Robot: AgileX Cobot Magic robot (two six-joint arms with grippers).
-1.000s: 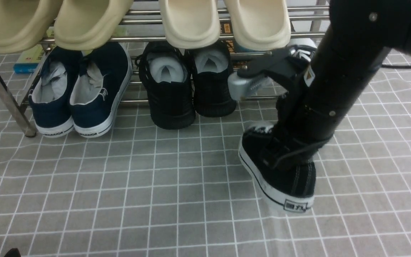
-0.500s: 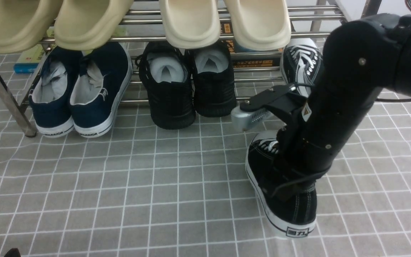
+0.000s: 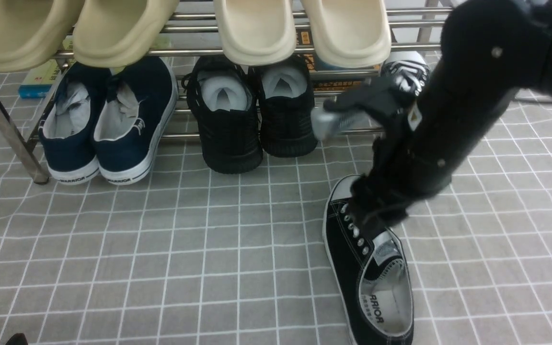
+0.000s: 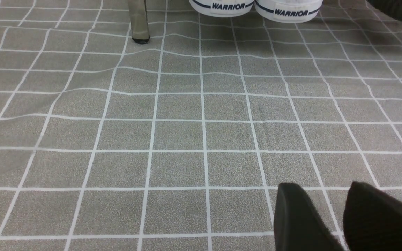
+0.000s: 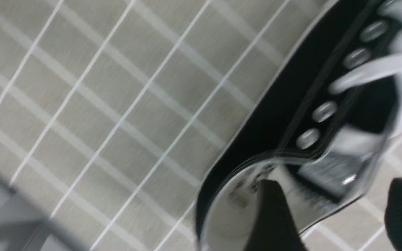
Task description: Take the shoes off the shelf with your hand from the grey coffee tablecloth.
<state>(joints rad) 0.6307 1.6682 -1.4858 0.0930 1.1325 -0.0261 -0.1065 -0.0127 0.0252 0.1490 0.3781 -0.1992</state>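
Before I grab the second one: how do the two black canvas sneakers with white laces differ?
The near sneaker lies on the grey gridded cloth; the far sneaker is at the steel rack. The near one's opening shows; the far one's is hidden. Both have white toe caps.

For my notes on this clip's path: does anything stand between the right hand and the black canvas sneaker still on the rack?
Nothing visible stands between the right hand and the black canvas sneaker on the rack, though the arm hides part of that gap. The loose sneaker lies below the hand, on the near side.
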